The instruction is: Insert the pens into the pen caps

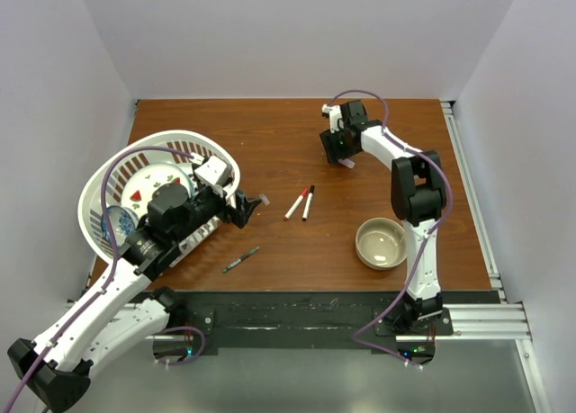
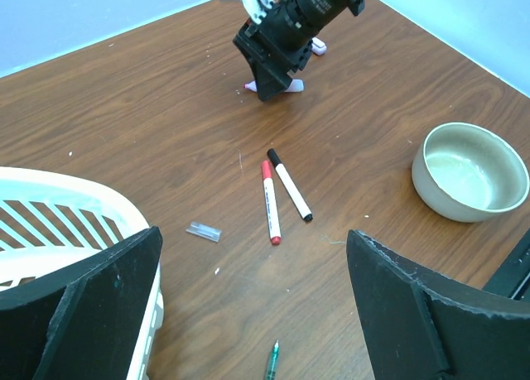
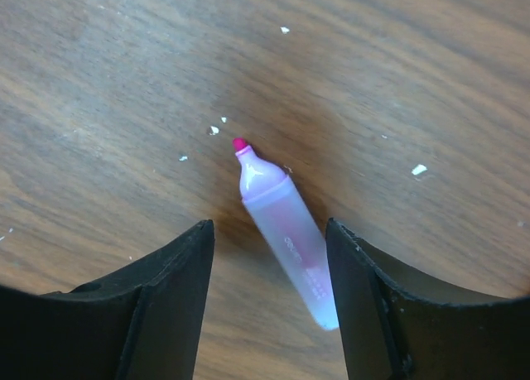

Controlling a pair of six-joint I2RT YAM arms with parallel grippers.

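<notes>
My right pincer stands spread astride the uncapped pink pen, which lies flat on the bench beyond the bowl. I judge it is placed so one squeeze takes the barrel. My left pincer hangs wide and empty, left of the bowl, free to fetch a cap.

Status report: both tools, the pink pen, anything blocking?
Left tool open, at basket edge. Right tool open, astride uncapped pink pen lying on table, no grip yet. Nothing blocking it.

Wooden table holds pens, bowl and basket.
</notes>
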